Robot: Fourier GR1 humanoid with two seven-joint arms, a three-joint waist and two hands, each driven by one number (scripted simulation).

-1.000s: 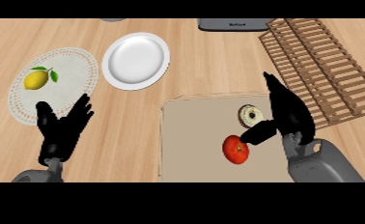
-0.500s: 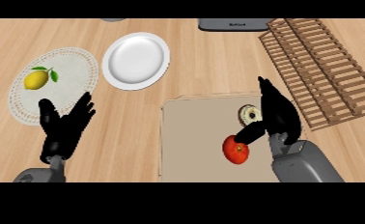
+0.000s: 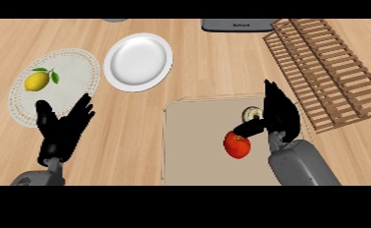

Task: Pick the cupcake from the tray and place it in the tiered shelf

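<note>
Wooden table (image 3: 203, 74) fills our view, and on its near right part lies a beige tray (image 3: 192, 148). We find the cupcake (image 3: 251, 111) towards the tray's far right, a small round thing seen from above, with no long axis to mind. It sits just left of our right hand (image 3: 281, 118); whether they touch, we cannot tell. The fingers (image 3: 274, 94) stand straight and point far, with the thumb stretched left on the cupcake's near side. The hand is spread wide and holds nothing. A red fruit (image 3: 238, 145) lies beside the thumb. The tiered shelf (image 3: 319, 70) lies far right. Our left hand (image 3: 64, 131) rests open at near left, well apart, so we judge the right hand better placed.
</note>
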